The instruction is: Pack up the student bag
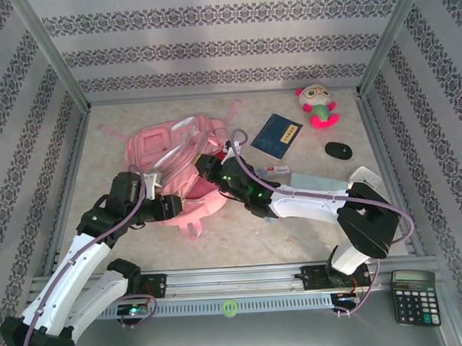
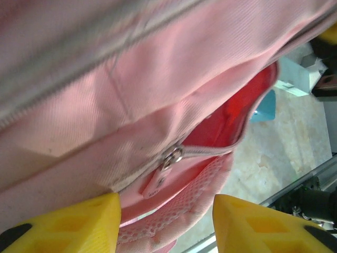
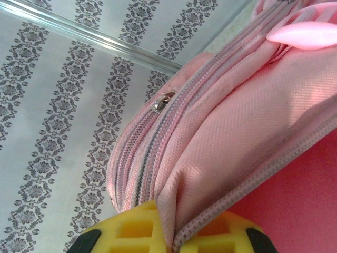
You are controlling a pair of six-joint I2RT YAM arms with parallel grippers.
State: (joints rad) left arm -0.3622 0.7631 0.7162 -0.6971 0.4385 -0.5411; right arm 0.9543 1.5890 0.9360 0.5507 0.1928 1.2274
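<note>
Beige table (image 1: 295, 231), bag (image 1: 173, 164) lying mid-left: right gripper (image 3: 171, 232) clamped tight on its zip edge (image 3: 221, 203), prob to hold the mouth open, left gripper (image 2: 167, 213) jaws apart by the zip pull (image 2: 158, 179), gripping nothing afaict.

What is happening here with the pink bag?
Two robot arms work on the student bag. The right gripper is shut on the fabric edge of its opening; the left gripper stands open at the zip. A blue booklet, plush toy and black mouse lie on the table, not yet packed.
</note>
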